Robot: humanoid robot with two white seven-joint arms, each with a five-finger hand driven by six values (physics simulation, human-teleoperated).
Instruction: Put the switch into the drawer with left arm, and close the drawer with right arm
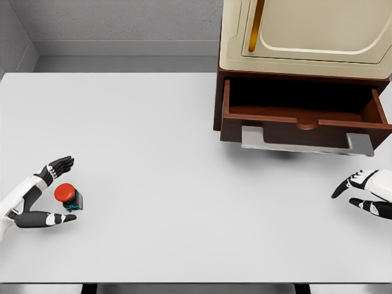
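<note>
The open drawer [304, 116] waits far ahead-right of my left hand [43, 196], whose spread fingers bracket, not yet gripping, the red-capped switch [68, 196]: likely small, rigid and light, best pinched by its dark base. My right hand [367, 193] rests relaxed.

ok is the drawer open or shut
Open: the drawer is pulled out from the cabinet, its dark interior visible and looking empty.

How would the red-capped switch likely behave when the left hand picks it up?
The switch looks small, rigid and probably light. Its round red cap on a boxy dark base suggests it may tip rather than roll. The left hand brackets it with fingers open, not gripping.
</note>
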